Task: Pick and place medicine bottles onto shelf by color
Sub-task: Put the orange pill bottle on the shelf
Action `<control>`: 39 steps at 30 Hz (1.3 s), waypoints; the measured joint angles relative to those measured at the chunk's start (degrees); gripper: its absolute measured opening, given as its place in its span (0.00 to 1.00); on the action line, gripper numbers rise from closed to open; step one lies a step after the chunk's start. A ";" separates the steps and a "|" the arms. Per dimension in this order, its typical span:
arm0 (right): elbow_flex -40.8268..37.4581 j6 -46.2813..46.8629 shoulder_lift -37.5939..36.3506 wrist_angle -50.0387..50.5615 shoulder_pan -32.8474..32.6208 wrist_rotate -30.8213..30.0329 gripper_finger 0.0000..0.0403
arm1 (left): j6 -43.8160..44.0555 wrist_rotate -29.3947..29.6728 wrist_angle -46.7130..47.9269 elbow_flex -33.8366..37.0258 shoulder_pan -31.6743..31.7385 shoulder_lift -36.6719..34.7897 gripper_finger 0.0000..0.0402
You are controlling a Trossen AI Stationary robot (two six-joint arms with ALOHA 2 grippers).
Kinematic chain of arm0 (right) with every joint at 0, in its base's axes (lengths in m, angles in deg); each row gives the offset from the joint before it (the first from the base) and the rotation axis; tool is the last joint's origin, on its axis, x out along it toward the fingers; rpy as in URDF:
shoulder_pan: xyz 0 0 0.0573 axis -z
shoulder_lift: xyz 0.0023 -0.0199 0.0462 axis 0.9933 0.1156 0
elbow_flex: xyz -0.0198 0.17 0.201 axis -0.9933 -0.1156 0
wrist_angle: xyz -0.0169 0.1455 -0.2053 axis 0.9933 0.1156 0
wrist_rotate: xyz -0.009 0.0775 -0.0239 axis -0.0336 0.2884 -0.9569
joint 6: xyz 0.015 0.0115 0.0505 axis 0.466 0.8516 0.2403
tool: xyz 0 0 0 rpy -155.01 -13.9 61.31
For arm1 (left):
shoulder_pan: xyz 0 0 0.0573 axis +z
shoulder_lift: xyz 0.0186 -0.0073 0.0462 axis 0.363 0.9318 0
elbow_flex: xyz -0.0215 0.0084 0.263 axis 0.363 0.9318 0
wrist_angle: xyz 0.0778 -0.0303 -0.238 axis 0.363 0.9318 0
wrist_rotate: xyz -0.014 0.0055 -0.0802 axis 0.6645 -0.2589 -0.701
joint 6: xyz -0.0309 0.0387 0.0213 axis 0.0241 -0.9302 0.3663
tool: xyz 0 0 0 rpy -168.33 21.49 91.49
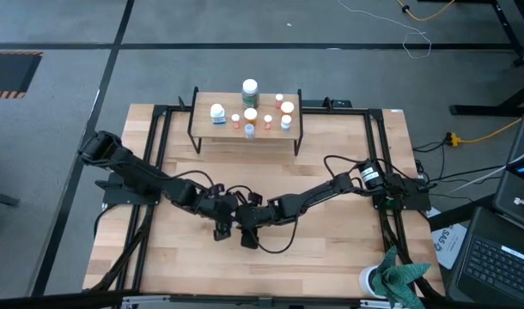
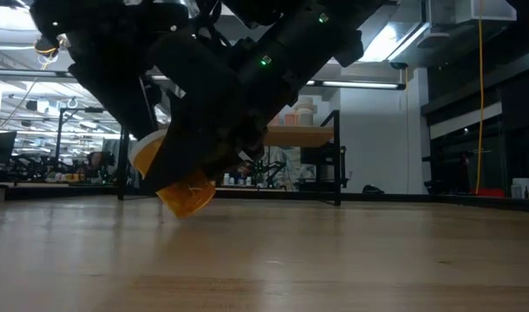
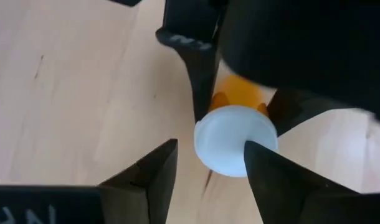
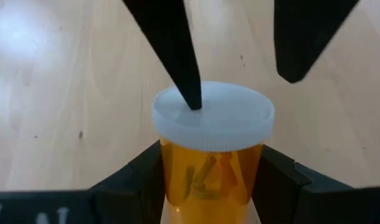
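- Tabletop (image 1: 331, 232) of light wood; grey floor around, cables far right.
- Shelf (image 1: 206, 130) at far edge carries nine bottles (image 1: 250, 87).
- Right gripper (image 1: 247, 233) clamps an orange bottle (image 4: 210, 167) mid-table; left gripper (image 1: 223, 225), fingers apart, faces its cap.
- Cup with teal cloth (image 1: 398, 276) near right.

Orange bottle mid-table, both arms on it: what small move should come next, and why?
Probably close the left pincer on the cap. The right pincer clamps the orange bottle by its body, lifted and tilted off the table. The left fingers straddle the white cap, open. The shelf already holds other bottles.
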 joint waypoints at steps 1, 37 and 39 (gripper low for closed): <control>0.00 0.00 0.00 0.00 0.00 0.05 0.47 | -0.04 -0.12 -0.45 0.01 0.16 0.00 0.45; -0.37 -1.92 0.26 0.56 -0.04 1.08 0.56 | -1.61 -4.44 -9.97 -0.13 1.82 4.90 0.42; -0.37 -1.86 0.26 0.50 -0.04 1.03 0.56 | -2.80 -4.13 -9.02 -0.99 1.84 5.03 0.42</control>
